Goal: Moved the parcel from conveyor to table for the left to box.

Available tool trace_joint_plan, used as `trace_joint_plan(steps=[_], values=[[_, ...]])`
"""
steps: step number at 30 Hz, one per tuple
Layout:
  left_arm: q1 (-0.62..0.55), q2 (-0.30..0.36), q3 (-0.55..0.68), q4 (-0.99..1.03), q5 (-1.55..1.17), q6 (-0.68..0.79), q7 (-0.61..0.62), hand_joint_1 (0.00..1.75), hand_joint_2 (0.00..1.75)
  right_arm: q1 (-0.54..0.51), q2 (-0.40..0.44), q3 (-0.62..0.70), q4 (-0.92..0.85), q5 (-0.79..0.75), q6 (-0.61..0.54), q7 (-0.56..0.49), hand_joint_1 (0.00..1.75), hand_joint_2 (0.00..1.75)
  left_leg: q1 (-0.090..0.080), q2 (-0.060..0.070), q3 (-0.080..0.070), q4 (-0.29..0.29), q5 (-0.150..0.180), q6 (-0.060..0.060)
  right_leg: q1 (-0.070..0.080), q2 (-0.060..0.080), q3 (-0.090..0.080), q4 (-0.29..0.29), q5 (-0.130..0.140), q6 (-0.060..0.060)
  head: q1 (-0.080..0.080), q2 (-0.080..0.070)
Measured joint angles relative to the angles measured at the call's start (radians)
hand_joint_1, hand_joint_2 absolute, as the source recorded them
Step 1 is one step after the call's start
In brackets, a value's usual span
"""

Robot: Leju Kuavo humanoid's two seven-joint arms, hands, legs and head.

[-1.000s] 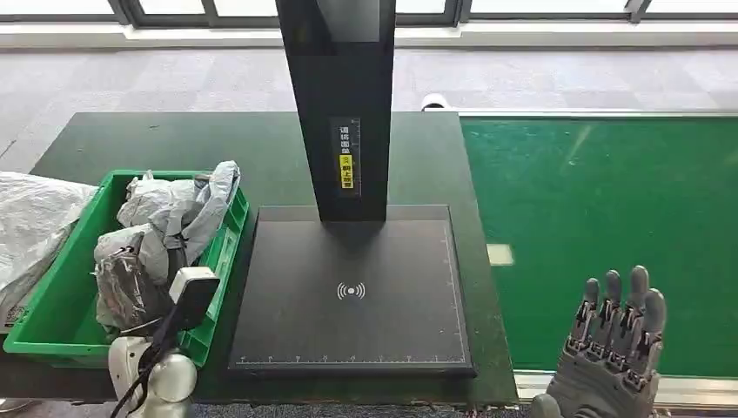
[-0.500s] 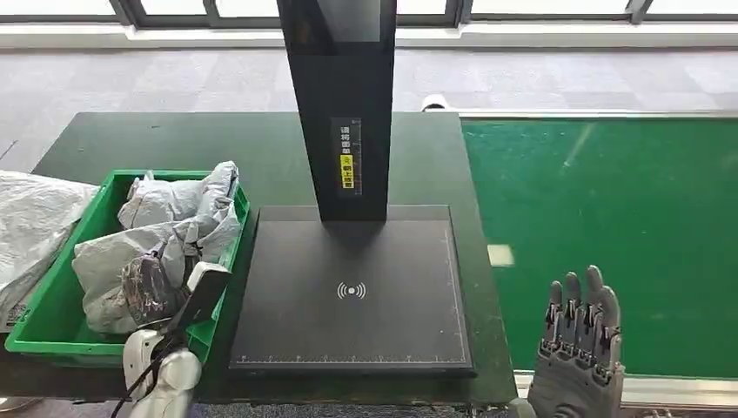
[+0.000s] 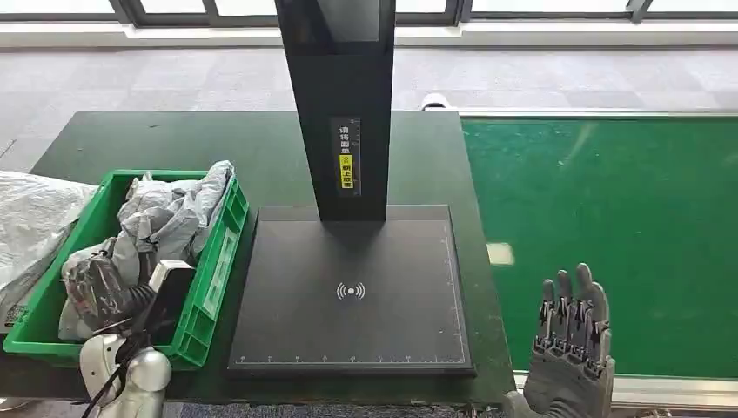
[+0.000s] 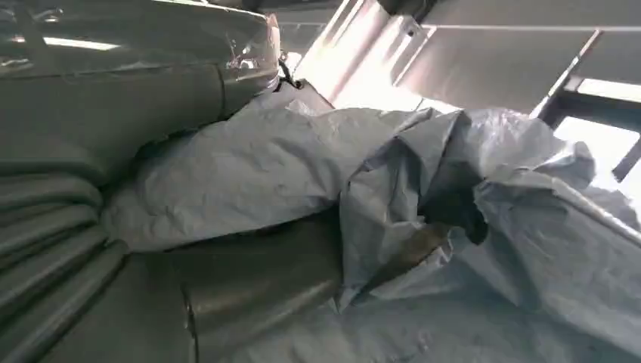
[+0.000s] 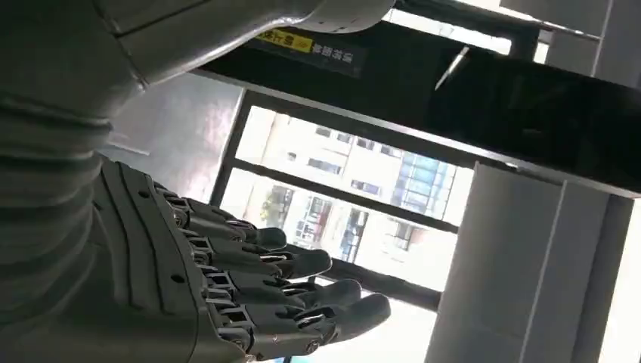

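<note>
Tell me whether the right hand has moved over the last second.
Yes. The right hand has shifted left, still over the green conveyor belt toward the dark table edge, and at about the same height in the head view, fingers straight and empty.
</note>
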Motion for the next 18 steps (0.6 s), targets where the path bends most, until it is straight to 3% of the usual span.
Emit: trace_joint_plan(steps=[18], values=[[0.065, -0.022, 0.005, -0.080, 0.126, 0.017, -0.074, 0.00, 0.00, 0.014, -0.009, 0.011, 0.007, 0.012, -0.032, 0.000, 0.00, 1.75, 0.000, 0.000, 0.000, 0.000, 0.000, 0.000, 0.000, 0.000, 0.000, 0.000, 0.000, 0.000, 0.000, 0.000]])
